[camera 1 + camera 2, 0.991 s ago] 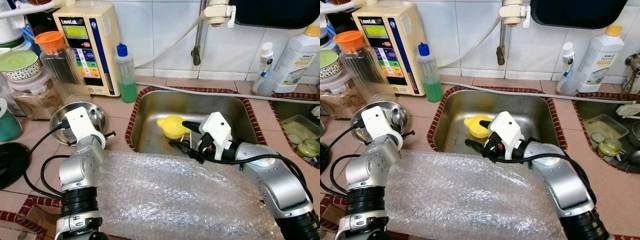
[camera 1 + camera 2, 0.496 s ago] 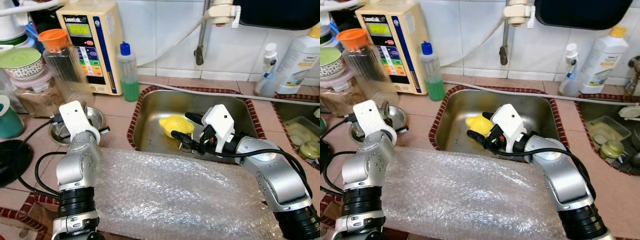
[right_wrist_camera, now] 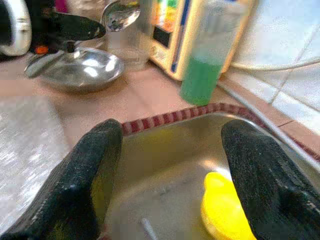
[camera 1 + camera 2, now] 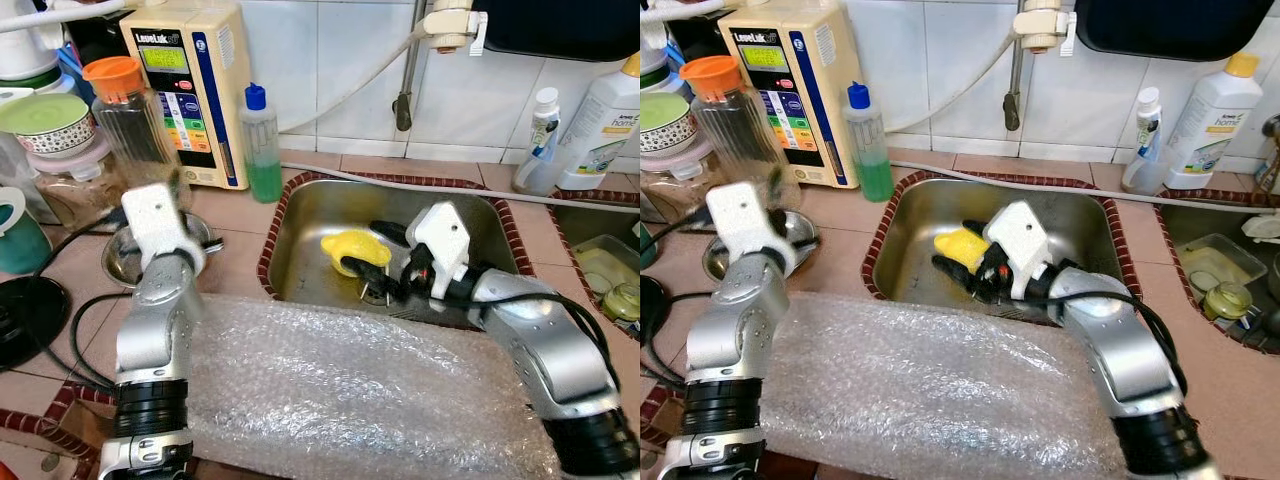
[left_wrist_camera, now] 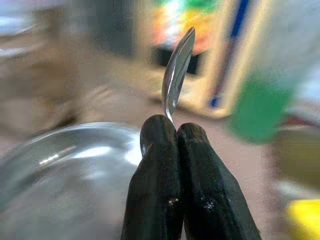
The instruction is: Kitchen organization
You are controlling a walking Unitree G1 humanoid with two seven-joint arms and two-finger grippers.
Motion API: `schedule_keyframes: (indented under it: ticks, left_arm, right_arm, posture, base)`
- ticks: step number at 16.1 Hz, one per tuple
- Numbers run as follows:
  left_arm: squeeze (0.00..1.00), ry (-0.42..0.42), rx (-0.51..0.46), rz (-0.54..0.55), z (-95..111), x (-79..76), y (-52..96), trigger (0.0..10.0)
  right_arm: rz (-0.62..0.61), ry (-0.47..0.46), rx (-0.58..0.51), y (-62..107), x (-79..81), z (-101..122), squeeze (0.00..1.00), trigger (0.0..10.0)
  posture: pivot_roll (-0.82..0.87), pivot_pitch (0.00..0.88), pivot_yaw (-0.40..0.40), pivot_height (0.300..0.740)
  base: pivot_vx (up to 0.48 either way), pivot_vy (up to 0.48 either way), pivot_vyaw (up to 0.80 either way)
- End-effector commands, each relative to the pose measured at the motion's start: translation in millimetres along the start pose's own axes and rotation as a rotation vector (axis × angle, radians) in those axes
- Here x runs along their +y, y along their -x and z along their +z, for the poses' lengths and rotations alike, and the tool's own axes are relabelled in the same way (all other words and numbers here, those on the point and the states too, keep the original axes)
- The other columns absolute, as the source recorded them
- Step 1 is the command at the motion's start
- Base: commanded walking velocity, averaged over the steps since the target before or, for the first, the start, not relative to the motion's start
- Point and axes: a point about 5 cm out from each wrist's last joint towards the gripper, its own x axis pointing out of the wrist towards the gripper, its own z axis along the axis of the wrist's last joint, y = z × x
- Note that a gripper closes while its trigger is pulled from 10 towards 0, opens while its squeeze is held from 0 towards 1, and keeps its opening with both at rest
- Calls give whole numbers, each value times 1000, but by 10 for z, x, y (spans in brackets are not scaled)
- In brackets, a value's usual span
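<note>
Spoon (image 5: 176, 75): shiny steel, thin curved handle pinched tight btwn the left gripper (image 5: 176, 131) fingers, bowl end sticking up past the tips; in the right wrist view the spoon bowl shows upper left of frame, above a steel bowl (image 3: 82, 72). In the head views that's left-centre, w/ the left gripper hovering over the steel bowl on the counter, just in front of a clear jar (image 4: 125, 115) w/ orange lid.

Right gripper (image 4: 378, 258) sits centre frame, down in the sink (image 4: 320, 205), fingers spread wide apart, holding nothing. A yellow cup (image 4: 345, 248) lies on the sink floor btwn/just beside the fingertips; can't tell if they touch it.

Bubble wrap (image 4: 340, 390) covers the counter along the lower part of the frame, in front of the sink. Green soap bottle (image 4: 261, 145) stands upper centre-left, next to a cream appliance (image 4: 190, 85).
</note>
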Motion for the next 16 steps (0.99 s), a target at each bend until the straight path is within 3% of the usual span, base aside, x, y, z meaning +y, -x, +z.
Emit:
schedule_keyframes:
  ticks: [1, 5, 6, 9, 10, 12, 16]
  left_arm:
    - [0, 59, -77, -134, 166, -198, 15, 0]
    - [0, 218, -142, -349, 331, -405, 55, 0]
    - [0, 321, -129, -454, 384, -482, 63, 0]
    - [0, 332, -134, -644, 452, -628, 146, 0]
    - [0, 382, -122, -686, 473, -664, 166, 0]
    - [0, 498, -43, -850, 475, -791, 264, 0]
    - [0, 598, 62, -982, 408, -906, 378, 0]
  right_arm:
    - [-64, 3, -41, 10, -108, 76, 0, 10000]
    - [-208, -11, -82, 28, -280, 106, 0, 10000]
    - [-286, -25, -107, 42, -373, 121, 0, 10000]
    - [-432, -39, -166, 85, -531, 167, 0, 10000]
    - [-495, -67, -199, 115, -602, 183, 0, 10000]
    - [-517, -251, -310, 143, -680, 222, 0, 10000]
    - [-393, -412, -387, 72, -570, 215, 0, 10000]
  posture:
    - [9, 0, 34, 740]
    - [10, 0, 41, 740]
    - [12, 0, 43, 740]
    - [17, 0, 52, 740]
    - [18, 0, 52, 740]
    - [19, 0, 59, 740]
    - [18, 0, 65, 740]
  base:
    - [0, 0, 0]
    - [0, 0, 0]
    - [0, 0, 0]
    - [0, 0, 0]
    - [0, 0, 0]
    - [0, 0, 0]
    - [0, 0, 0]
